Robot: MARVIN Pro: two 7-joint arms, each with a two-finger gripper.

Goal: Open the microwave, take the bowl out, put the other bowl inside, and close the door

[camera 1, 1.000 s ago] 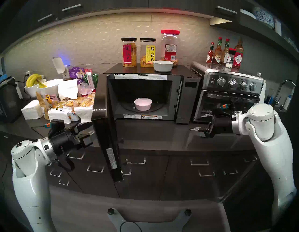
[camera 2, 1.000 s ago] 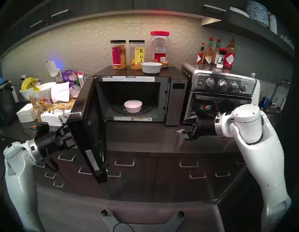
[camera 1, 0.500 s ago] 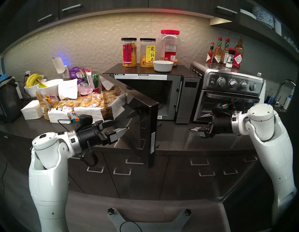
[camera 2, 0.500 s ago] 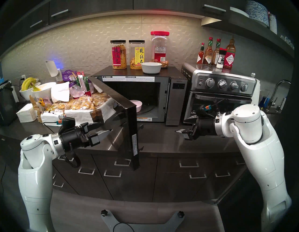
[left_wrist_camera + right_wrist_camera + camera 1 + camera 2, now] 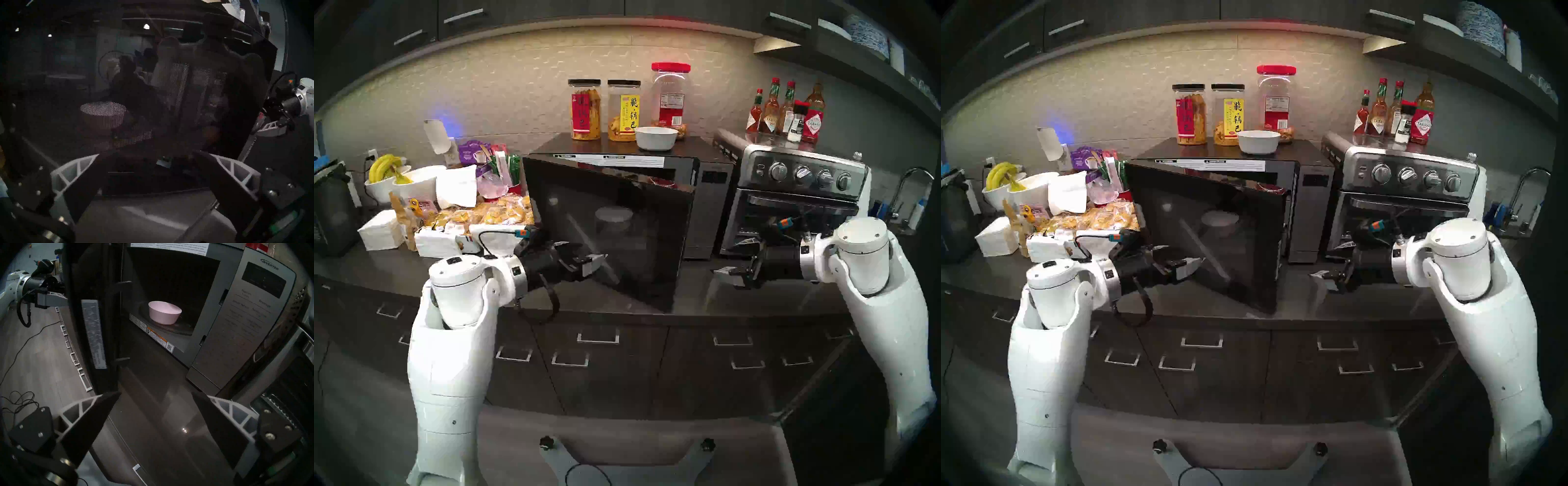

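The microwave [image 5: 711, 203] stands on the counter with its black glass door [image 5: 619, 230] swung partway, still ajar at the right edge. The pale pink bowl [image 5: 164, 312] sits on the turntable inside; it shows faintly through the door in the left wrist view [image 5: 103, 115]. The all-white bowl [image 5: 656, 137] rests on top of the microwave. My left gripper [image 5: 595, 258] is open and empty, fingertips against the door's outer glass low on its left half. My right gripper [image 5: 721, 271] is open and empty, hovering over the counter right of the door's free edge.
A steel toaster oven [image 5: 802, 190] stands right of the microwave, sauce bottles [image 5: 789, 108] on top. Three snack jars [image 5: 622, 108] stand behind the white bowl. Snack packs, napkins and banana bowls [image 5: 392, 176] crowd the counter at left.
The door has swung from wide open to more than half shut. My left arm has moved right and forward with it, fingertips on the glass. The right arm has not moved.
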